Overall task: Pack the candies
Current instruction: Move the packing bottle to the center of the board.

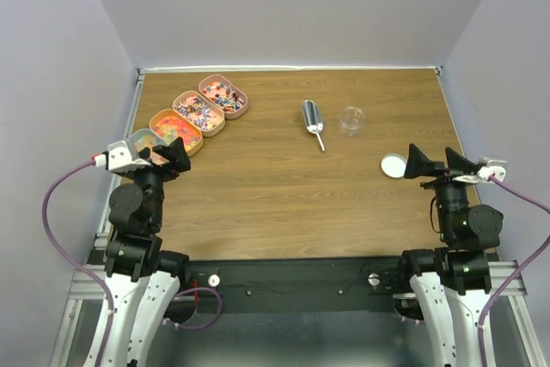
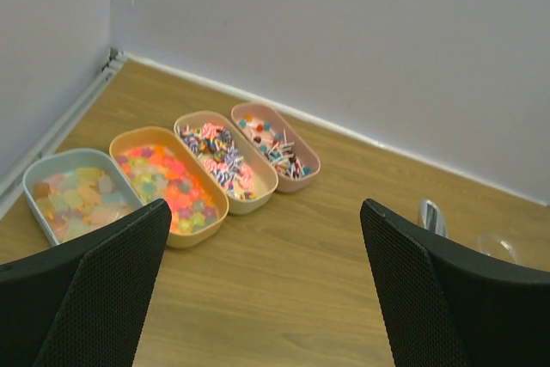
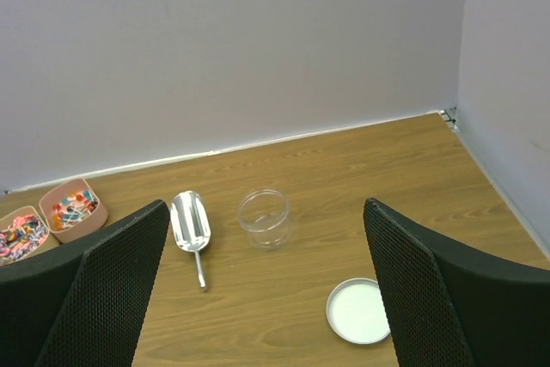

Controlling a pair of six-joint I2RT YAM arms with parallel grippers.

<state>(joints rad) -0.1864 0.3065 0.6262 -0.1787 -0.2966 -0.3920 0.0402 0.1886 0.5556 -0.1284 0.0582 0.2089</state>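
Both claws hang wide open and empty at your near edge: left gripper [image 1: 170, 156], right gripper [image 1: 432, 163]. Just beside the right one lies the flat white round lid [image 3: 359, 311] (off, so the jar's mouth is free). Mid-table, the clear plastic jar [image 3: 265, 217] stands beside the silver metal scoop [image 3: 191, 223], handle toward you, probably for an easy grab. The tiny mixed candies [image 2: 168, 186] sit in four oval tins [image 2: 224, 210], far left.

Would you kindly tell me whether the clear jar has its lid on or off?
Off. The clear jar stands open-topped beside the scoop, and its white lid lies flat on the table, apart from it.
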